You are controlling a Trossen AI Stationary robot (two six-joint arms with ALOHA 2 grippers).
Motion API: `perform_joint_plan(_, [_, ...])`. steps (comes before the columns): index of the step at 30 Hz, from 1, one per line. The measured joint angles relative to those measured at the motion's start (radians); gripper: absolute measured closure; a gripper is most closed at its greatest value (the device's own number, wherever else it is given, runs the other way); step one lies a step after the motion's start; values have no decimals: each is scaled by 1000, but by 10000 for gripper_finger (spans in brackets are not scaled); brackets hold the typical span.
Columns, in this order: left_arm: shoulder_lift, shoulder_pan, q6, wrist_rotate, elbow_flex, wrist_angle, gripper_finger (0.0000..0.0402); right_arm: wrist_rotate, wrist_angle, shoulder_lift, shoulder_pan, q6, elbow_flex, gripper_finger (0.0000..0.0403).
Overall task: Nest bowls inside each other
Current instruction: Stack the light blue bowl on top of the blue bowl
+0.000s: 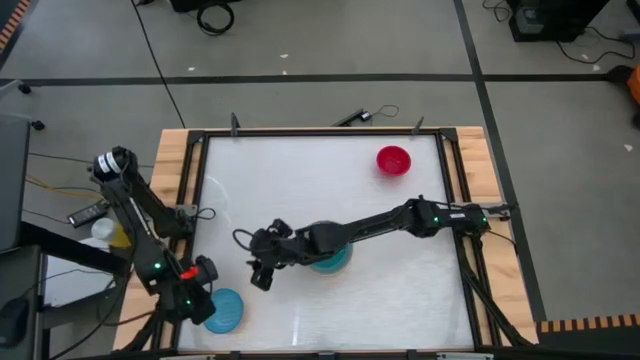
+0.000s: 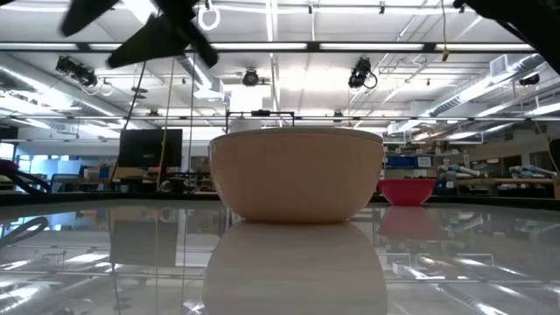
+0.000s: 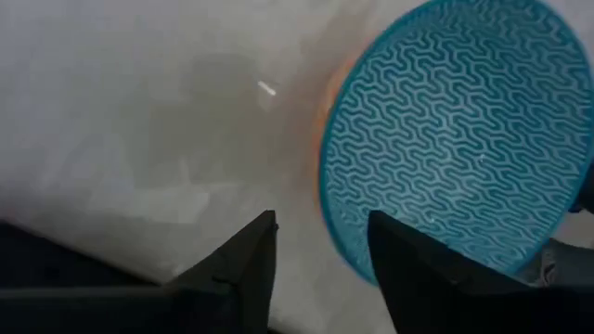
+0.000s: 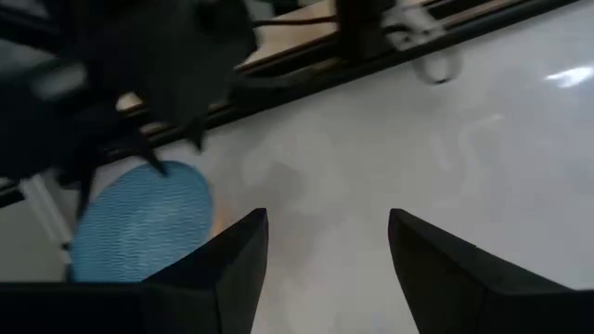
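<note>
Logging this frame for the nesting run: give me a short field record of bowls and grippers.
red bowl: alone, far right part of table
teal bowl: mid-table, partly under right arm
light blue bowl: near left corner, upright, patterned top face showing
teal bowl's outside: cream, close to low camera
left gripper: beside light blue bowl, not gripping
right gripper: open, empty, over bare table left of teal bowl
nested: none seen

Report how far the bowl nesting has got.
Barely started. The small red plastic bowl stands alone at the far side, the teal bowl sits mid-table under the right arm. The left gripper, open, hovers at the light blue patterned bowl. The right gripper is open, empty.
</note>
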Motion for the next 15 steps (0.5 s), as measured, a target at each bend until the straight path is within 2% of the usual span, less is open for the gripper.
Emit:
perform_joint_plan(6, [72,0,-1,0,-72,180,295,89,-168,-88,-10,-24,0,175])
perform_joint_plan(12, [97,15,-2,-17,-82,213,385,164,-371,-153,-12,-18,-25,176])
perform_joint_plan(15, [97,25,-2,-53,-83,210,389,200,-440,-190,-9,4,-58,181])
